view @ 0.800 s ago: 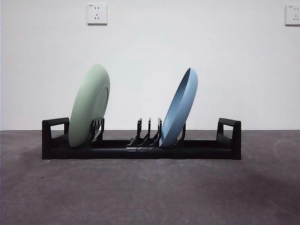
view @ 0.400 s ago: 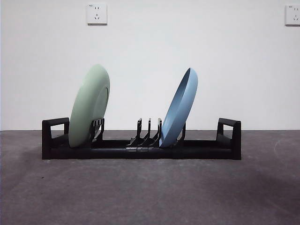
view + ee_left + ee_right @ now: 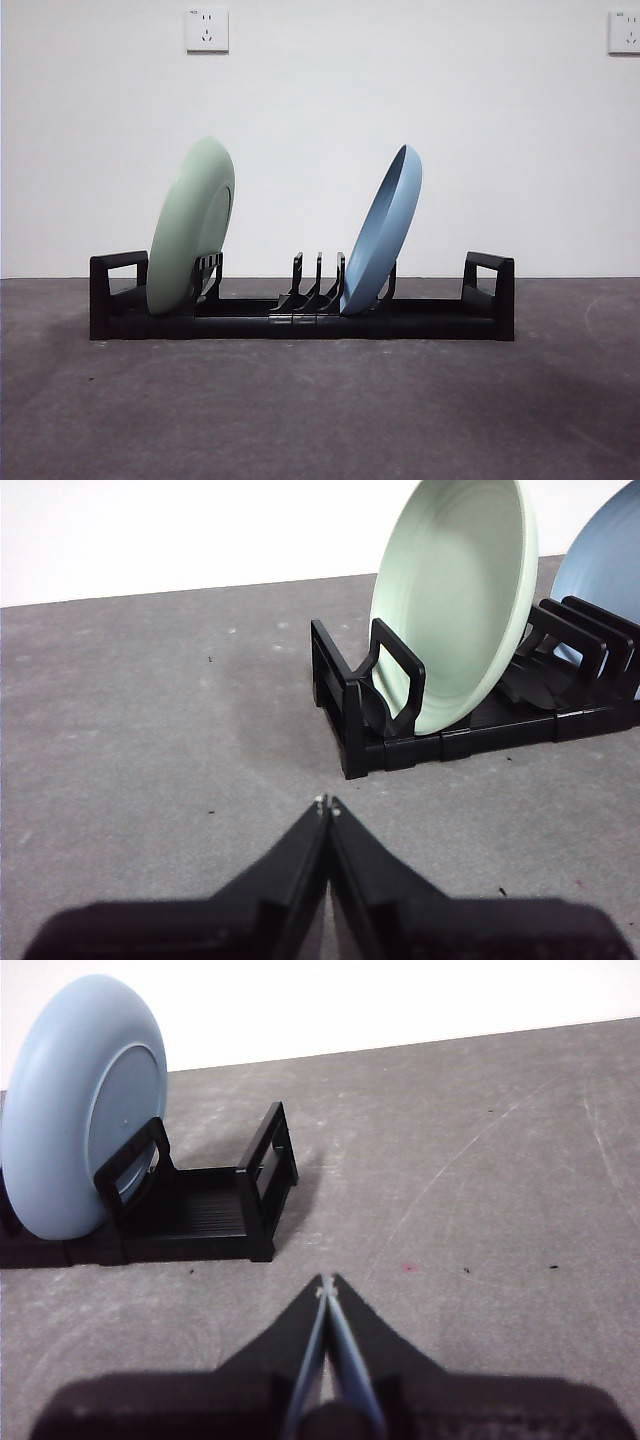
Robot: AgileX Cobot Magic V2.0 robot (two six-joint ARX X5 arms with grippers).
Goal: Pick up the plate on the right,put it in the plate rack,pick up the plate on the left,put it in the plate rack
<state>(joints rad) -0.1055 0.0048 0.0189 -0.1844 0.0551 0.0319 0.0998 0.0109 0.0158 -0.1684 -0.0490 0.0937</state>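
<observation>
Grey matte tabletop nearest, bare in front. Left gripper and right gripper each pressed together, holding nothing, well back from the plate rack. Farther on, two plates standing tilted in one rack: green plate near the left end, blue plate right of centre. Judged finished; nothing further called for but staying clear. Beyond, white wall with two sockets.

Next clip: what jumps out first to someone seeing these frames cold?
Two plates stand tilted in the long low black plastic plate rack: a pale green round plate near its left end and a light blue round plate right of the middle. Both hands are shut and empty above the grey table, the left hand off the green plate's end, the right hand off the blue plate's end.
</observation>
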